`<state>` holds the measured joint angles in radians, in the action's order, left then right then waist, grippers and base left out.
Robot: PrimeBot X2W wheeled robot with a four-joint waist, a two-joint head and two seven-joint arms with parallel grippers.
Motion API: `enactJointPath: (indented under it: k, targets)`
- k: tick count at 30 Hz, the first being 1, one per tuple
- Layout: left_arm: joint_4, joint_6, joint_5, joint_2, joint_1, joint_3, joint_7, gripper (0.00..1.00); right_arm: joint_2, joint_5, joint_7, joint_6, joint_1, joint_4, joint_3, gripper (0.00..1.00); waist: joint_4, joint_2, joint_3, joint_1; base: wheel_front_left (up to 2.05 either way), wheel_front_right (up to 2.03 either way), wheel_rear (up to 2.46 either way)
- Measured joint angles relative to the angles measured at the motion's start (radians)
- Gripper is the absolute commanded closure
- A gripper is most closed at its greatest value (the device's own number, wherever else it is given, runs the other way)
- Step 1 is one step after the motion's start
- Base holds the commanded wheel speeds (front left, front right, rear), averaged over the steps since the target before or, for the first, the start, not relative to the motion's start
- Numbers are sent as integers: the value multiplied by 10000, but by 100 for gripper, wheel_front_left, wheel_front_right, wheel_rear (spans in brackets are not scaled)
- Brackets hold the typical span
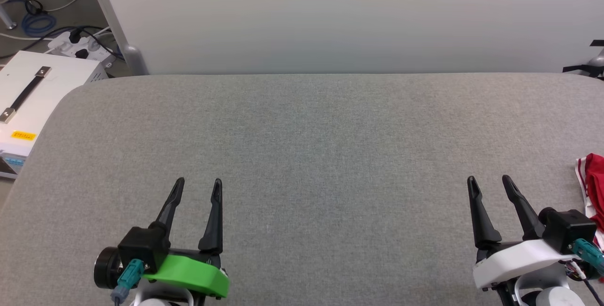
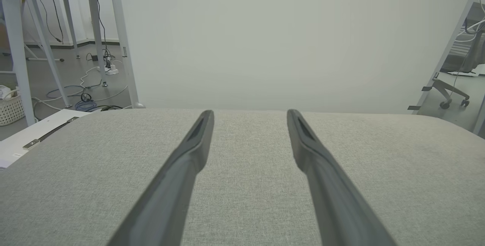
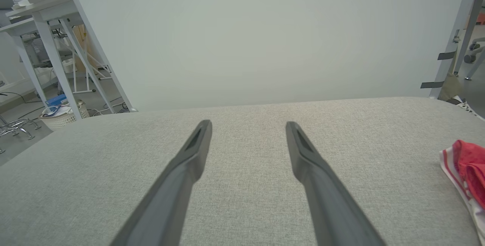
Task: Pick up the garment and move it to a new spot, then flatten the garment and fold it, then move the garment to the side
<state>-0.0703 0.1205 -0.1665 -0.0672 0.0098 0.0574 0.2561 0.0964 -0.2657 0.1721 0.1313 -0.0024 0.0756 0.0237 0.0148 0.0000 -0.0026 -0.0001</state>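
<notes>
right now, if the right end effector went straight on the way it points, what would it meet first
Nothing close: the right end effector points across bare grey table toward the white wall. The garment lies off to its right, out of line. Depth is unclear; it may graze the table.

Open passage across grey pad (image 1: pixel 302 155); garment (image 1: pixel 595 176) blocks right edge.

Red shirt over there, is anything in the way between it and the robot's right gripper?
Nothing visible stands in the way. The garment lies bunched at the right edge of the head view, just right of the open right gripper. Between them is just the grey table.
</notes>
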Motion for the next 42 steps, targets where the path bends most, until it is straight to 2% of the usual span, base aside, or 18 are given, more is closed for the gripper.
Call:
enactJointPath:
  k: [11, 12, 42]
  targets:
    - [25, 44, -12, 69, 7, -102, 0, 0, -84, 0, -2, 2, -5, 56, 25, 0, -45, 0, 28, 0, 0, 0, 0]
    - [2, 46, -44, 75, 9, -92, 0, 100, -86, 2, -2, 0, -6, 56, 25, 100, -48, 0, 35, 0, 0, 0, 0]
    - [96, -161, 186, 69, -1, -130, -506, 100, -140, 441, -326, 2, -5, -42, -15, 100, -71, 0, 36, 1, 0, 0, 0]
